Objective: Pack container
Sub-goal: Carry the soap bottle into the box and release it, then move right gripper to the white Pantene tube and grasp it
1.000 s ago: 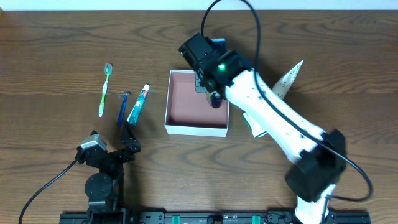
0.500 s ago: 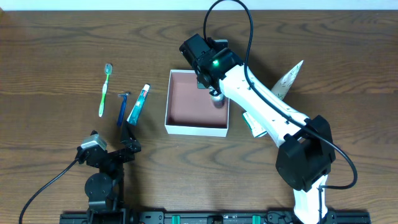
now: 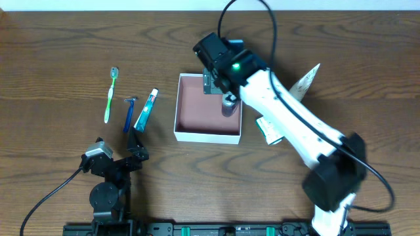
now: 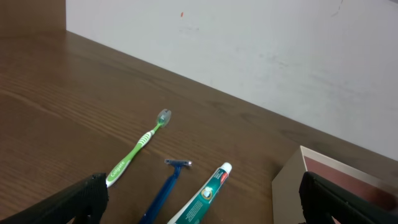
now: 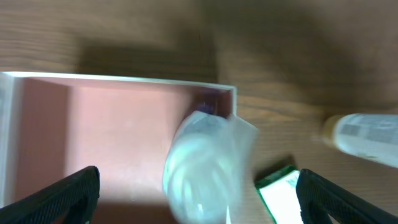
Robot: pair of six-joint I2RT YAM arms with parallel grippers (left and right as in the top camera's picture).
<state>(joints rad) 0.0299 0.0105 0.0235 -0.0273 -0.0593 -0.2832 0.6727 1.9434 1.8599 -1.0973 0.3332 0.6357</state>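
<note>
- Overhead: the container (image 3: 197, 111) sits mid-table, pink inside up, with the right arm stretched over its far right corner.
- Right wrist view shows what the overhead hides: the right gripper (image 5: 198, 186) has its fingers spread wide, gripping nothing.
- Between those fingers there is a pale, blurred object (image 5: 208, 158) at the container's right wall; what it is, I cannot tell.
- Same view, outside that wall: a bottle (image 5: 367, 140) and a green box (image 5: 280, 193) on the table (image 5: 280, 56).
- Left wrist view: the left gripper (image 4: 202, 186) is also wide open, low by the table.
- Ahead of it lie the toothbrush (image 4: 138, 149), razor (image 4: 166, 190) and toothpaste (image 4: 202, 196), side by side, left of the container.
- The overhead also catches the white bottle (image 3: 303, 82) at far right.
</note>
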